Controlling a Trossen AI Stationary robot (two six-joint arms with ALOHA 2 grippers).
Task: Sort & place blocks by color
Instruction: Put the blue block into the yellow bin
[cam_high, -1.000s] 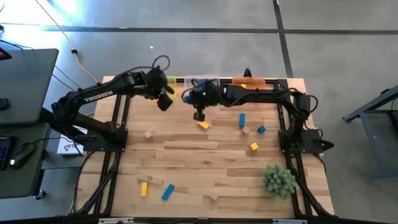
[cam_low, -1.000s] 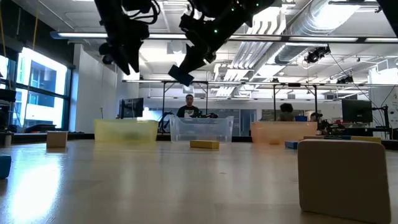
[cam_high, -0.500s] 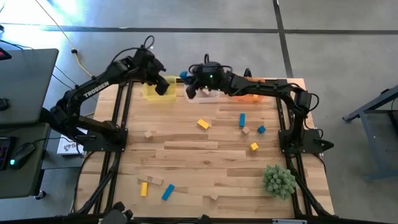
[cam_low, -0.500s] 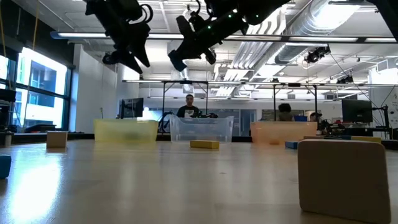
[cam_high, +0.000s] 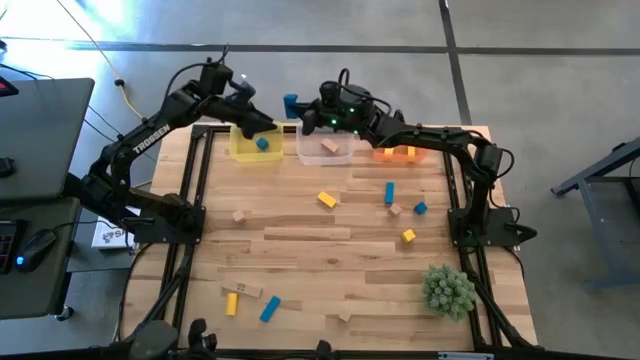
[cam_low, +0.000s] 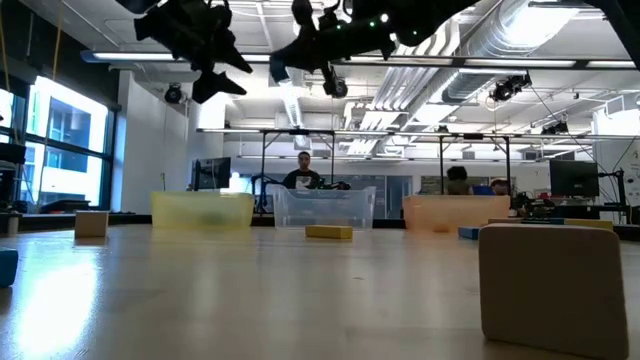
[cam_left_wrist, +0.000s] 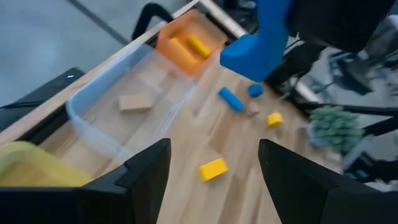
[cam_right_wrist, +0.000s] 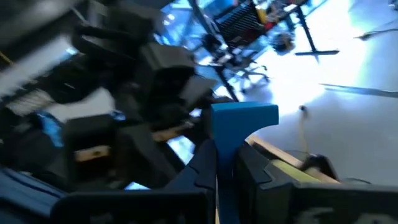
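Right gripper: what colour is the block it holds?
Blue. The block is pinched in the right gripper; the right wrist view shows it best.

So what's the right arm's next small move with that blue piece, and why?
Probably hold it out for the left gripper to take: the right gripper holds a blue block high beside the yellow bin, which already has a blue piece.

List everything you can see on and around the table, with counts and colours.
Bins: three, yellow, clear, orange, far edge.
Blue blocks: five; three loose, one in yellow bin, one in right gripper.
Yellow blocks: three loose; more in orange bin, count unclear.
Tan blocks: four loose, one in clear bin.
Plant ball: one, green, table's right side.
People: three, beyond the table.
Left gripper: open, raised near yellow bin.
Right gripper: shut on blue block, raised beyond clear bin.
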